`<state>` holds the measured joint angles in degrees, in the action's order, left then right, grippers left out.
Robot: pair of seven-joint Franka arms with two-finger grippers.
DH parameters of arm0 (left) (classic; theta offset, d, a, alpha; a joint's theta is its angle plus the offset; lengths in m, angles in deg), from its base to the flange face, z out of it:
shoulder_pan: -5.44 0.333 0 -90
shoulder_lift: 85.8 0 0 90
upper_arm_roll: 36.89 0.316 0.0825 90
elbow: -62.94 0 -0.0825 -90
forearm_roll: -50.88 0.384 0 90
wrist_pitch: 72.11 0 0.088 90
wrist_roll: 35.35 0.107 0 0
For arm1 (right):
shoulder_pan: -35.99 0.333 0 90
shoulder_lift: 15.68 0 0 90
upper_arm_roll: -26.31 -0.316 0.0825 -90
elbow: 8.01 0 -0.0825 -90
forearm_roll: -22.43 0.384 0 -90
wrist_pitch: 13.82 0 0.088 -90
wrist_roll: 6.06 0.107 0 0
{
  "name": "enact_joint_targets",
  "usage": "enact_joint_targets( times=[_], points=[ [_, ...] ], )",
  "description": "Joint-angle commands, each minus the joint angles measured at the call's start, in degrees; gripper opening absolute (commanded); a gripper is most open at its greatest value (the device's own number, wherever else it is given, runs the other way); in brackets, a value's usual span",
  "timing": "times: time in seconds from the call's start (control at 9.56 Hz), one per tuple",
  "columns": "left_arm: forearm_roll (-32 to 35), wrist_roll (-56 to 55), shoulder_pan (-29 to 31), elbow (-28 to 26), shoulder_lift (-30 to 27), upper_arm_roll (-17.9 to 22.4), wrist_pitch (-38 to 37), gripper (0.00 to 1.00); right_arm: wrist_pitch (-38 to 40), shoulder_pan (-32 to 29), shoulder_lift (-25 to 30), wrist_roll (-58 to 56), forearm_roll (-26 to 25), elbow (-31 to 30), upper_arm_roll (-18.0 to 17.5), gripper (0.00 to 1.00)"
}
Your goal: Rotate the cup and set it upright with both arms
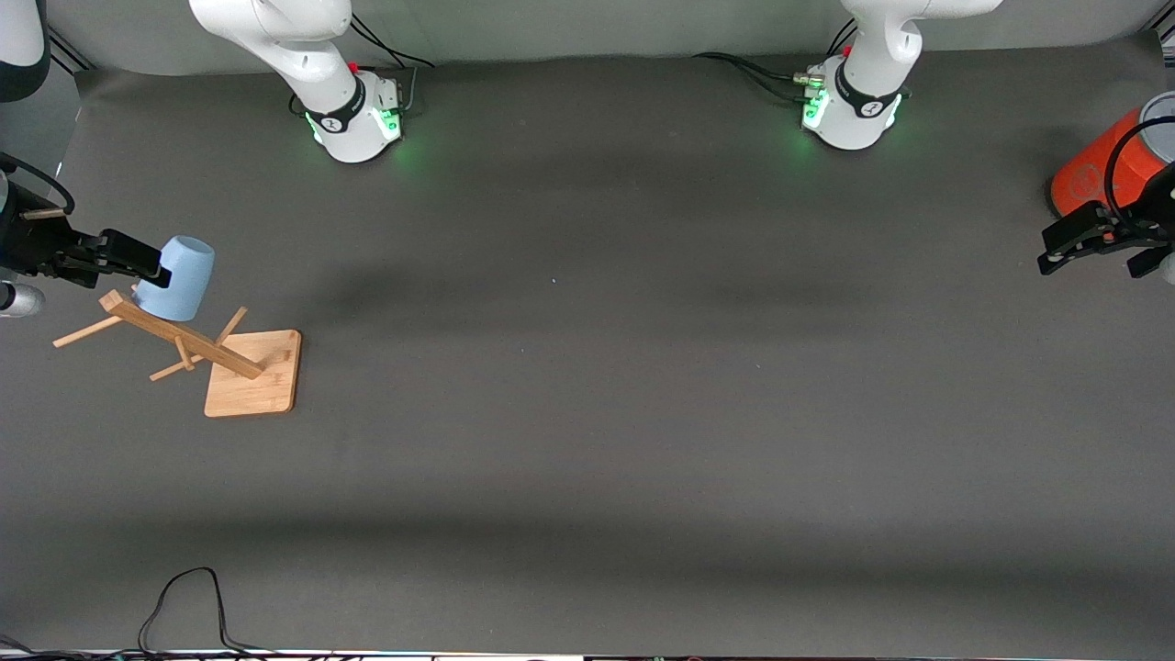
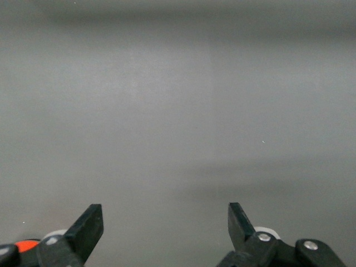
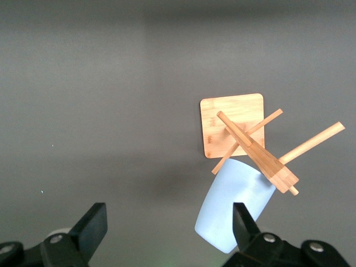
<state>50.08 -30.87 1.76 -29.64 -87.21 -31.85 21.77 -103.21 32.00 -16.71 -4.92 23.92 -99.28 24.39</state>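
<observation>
Front view: the cup (image 1: 180, 276) hangs on the wooden rack (image 1: 197, 353) (toward the right arm's end), right gripper (image 1: 147, 266) spread beside it; left gripper (image 1: 1088, 240) waits, fingers apart, near the orange cylinder (image 1: 1102, 165).

front: high, facing bases | wrists: looking down; rack (image 1: 220, 353) in right only

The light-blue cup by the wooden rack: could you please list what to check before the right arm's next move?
1. Right gripper open: ok.
2. Small light-blue tapered cup centred between its fingers: not ok, it overlaps one finger.
3. Cup free of the wooden peg rack: cannot tell.
4. Cup upright: not ok, tilted.
5. Left gripper open, waiting beside the large orange cylinder: ok.
</observation>
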Motion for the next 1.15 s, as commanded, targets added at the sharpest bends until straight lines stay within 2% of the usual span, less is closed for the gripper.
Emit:
enact_joint_targets(
  times=[0.0, 1.05],
  points=[
    [-0.3, 0.4, 0.3, 0.0, -0.4, -0.2, -1.4, 1.0, -0.4, -0.3, 1.5, -1.0, -1.1, -1.3, -0.3, 1.0],
    [-0.3, 0.4, 0.3, 0.5, 0.3, -0.1, -0.4, 1.0, -0.4, -0.2, 2.1, -1.6, -2.6, -2.1, -0.3, 1.0]
  ],
)
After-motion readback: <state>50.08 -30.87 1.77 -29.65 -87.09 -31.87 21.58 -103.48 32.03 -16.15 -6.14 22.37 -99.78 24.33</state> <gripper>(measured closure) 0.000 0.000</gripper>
